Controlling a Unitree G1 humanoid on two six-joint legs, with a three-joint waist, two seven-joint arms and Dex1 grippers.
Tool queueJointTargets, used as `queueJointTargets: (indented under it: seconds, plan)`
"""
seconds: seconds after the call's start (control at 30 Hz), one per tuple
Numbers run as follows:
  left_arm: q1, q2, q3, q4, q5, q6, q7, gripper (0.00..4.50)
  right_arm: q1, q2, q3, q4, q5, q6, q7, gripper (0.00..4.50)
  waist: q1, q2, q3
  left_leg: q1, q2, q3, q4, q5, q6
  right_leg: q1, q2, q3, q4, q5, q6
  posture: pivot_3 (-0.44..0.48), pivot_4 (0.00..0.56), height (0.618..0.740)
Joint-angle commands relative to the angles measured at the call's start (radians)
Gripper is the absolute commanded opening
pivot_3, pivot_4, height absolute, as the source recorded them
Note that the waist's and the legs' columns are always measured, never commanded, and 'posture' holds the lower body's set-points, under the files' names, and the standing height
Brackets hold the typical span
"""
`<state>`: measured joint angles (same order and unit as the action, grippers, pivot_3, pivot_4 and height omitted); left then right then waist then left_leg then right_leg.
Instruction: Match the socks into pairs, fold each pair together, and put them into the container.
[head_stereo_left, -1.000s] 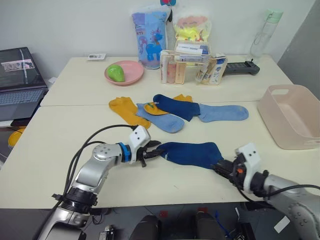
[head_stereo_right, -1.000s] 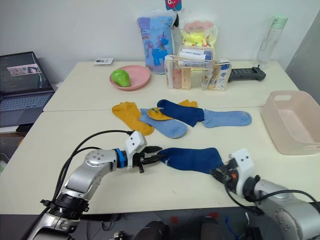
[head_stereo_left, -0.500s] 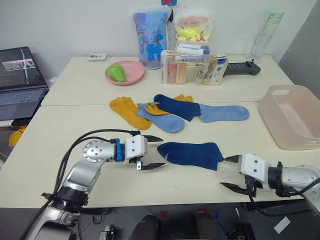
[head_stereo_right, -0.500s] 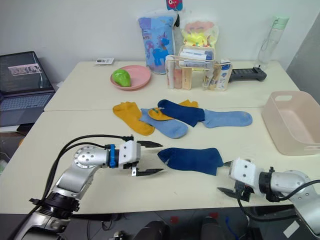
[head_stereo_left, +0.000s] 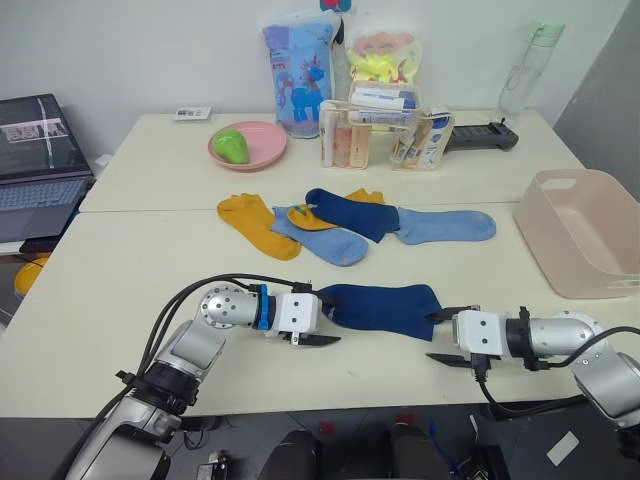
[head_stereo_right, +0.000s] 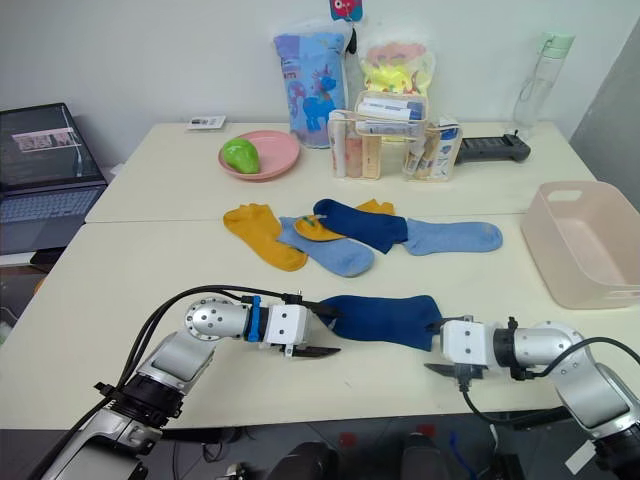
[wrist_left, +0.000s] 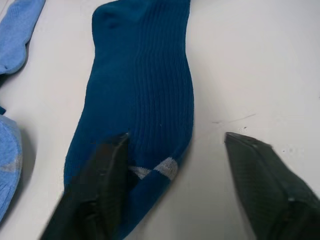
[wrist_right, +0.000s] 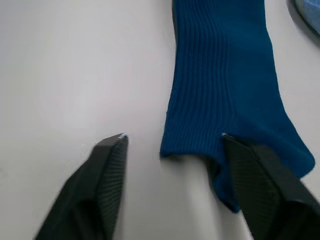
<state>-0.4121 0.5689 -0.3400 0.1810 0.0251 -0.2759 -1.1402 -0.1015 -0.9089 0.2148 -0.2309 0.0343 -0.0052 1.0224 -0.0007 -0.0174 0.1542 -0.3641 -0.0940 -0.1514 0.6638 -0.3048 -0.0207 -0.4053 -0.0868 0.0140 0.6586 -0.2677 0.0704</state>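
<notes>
Navy sock flat on near table, stretched between both grippers. Left gripper at one end, jaws spread wide, one finger over sock's edge, other on bare table. Right gripper at opposite end, jaws wide, one finger at sock's corner. Both forearms low, near-horizontal, pointing inward. Remaining socks heaped mid-table. Container far right. No legible writing.

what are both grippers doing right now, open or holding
Left gripper: open, at one end of the navy sock.
Right gripper: open, at its other end.
</notes>
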Motion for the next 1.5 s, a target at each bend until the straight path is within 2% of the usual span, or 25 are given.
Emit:
queueJointTargets:
  seconds: [0.03,0.2,0.23,0.47,0.57,0.8,1.07,1.27,1.5]
  plan:
    - [-0.023,0.004,0.002,0.019,0.019,-0.008,0.015,1.88,-0.02,0.005,0.005,0.024,-0.036,-0.026,0.003,1.8,0.0,0.0,0.0,0.0,0.0,0.0,0.0,0.0,0.0,0.0,0.0,0.0,0.0,0.0,0.0,0.0,0.15,0.74]
    - [-0.03,-0.007,0.005,0.032,0.016,-0.003,0.02,0.17,-0.032,0.011,-0.001,0.046,-0.057,-0.047,0.003,0.0,0.0,0.0,0.0,0.0,0.0,0.0,0.0,0.0,0.0,0.0,0.0,0.0,0.0,0.0,0.0,0.0,0.15,0.74]
    - [-0.03,-0.008,0.007,0.032,0.013,-0.001,0.02,0.05,-0.031,0.008,-0.006,0.042,-0.053,-0.047,0.008,0.0,0.0,0.0,0.0,0.0,0.0,0.0,0.0,0.0,0.0,0.0,0.0,0.0,0.0,0.0,0.0,0.0,0.15,0.74]
    - [-0.017,-0.022,0.039,-0.006,-0.074,0.079,0.004,0.05,-0.02,0.008,-0.038,-0.005,-0.009,-0.009,0.022,0.0,0.0,0.0,0.0,0.0,0.0,0.0,0.0,0.0,0.0,0.0,0.0,0.0,0.0,0.0,0.0,0.0,0.15,0.74]
    - [-0.001,-0.042,0.089,-0.07,-0.204,0.253,-0.006,0.05,-0.031,0.038,-0.056,-0.054,0.06,0.086,0.016,0.0,-0.001,0.0,0.0,0.0,0.0,0.0,0.0,0.0,0.0,-0.001,0.0,0.0,0.001,0.0,0.0,0.0,0.15,0.74]
    - [0.015,0.027,0.154,-0.208,-0.305,0.417,-0.036,0.05,-0.063,0.032,-0.13,-0.193,0.232,0.341,0.038,0.0,-0.001,0.0,0.0,-0.001,0.0,-0.002,0.0,0.0,0.0,-0.001,-0.001,0.0,0.001,0.0,0.0,0.0,0.15,0.74]
    - [0.167,0.237,0.216,-0.534,-0.477,0.635,-0.142,0.05,0.005,-0.068,-0.224,-0.434,0.576,0.702,0.095,0.0,0.0,0.0,0.0,-0.001,0.0,-0.004,-0.001,0.0,0.0,-0.001,-0.003,0.001,-0.002,0.0,0.0,0.0,0.15,0.74]
    - [0.232,0.379,0.234,-0.676,-0.598,0.822,-0.184,0.05,0.06,-0.131,-0.262,-0.498,0.735,0.833,0.118,0.0,0.003,0.0,0.001,-0.001,0.0,-0.006,-0.001,-0.001,0.001,0.0,-0.003,0.0,-0.001,0.0,0.0,0.0,0.15,0.74]
    - [0.197,0.303,0.117,-0.568,-0.471,0.812,-0.101,0.05,0.031,-0.096,-0.148,-0.364,0.545,0.698,0.072,0.0,0.001,0.0,0.001,-0.001,0.0,-0.004,-0.001,-0.001,0.002,0.001,-0.002,-0.001,-0.001,0.0,0.0,0.0,0.15,0.74]
